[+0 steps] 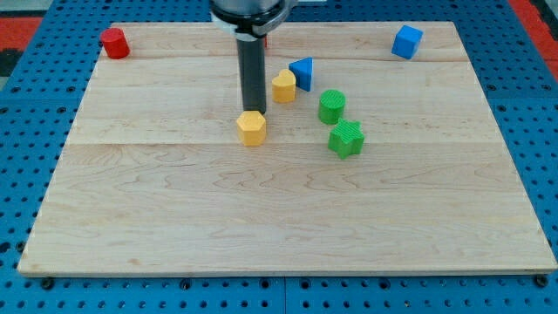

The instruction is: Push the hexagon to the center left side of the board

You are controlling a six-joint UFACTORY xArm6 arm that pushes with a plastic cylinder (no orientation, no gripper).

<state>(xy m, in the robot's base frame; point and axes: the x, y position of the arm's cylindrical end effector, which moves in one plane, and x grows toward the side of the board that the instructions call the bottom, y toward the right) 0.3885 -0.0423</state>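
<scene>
A yellow hexagon block (pixel 251 127) lies a little left of the board's middle, in the upper half. My tip (pixel 253 108) stands right at the hexagon's top edge, touching or nearly touching it. The dark rod rises straight up from there to the arm's body at the view's top. A second yellow block (pixel 283 86), with a heart shape, sits just to the right of the rod and higher up.
A blue triangular block (pixel 302 72) touches the second yellow block's right. A green cylinder (pixel 331 106) and a green star-like block (pixel 346 139) lie right of the hexagon. A red cylinder (pixel 114 43) is top left, a blue cube (pixel 406 41) top right. Wooden board (pixel 131 218).
</scene>
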